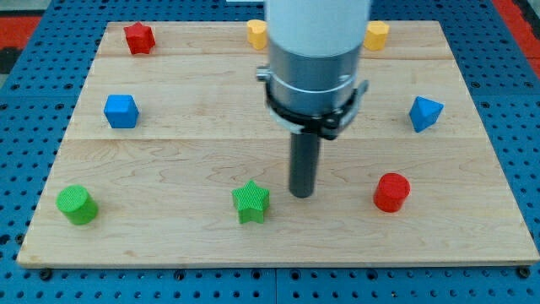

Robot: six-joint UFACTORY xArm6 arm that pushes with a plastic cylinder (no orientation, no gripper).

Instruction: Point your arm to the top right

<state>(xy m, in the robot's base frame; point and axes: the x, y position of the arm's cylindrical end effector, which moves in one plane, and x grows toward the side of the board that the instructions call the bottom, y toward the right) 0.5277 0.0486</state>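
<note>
Lower centre: my tip sits beside green star; no fingers fitted. Heading upper right risks clipping yellow block.

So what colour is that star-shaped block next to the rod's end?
Green. The star block sits just to the view's left of my tip, clearest in the camera view.

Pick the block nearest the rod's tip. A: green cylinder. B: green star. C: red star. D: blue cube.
B: my tip sits just to the view's right of the green star, apart from it, while the red cylinder lies farther off to the view's right.
</note>
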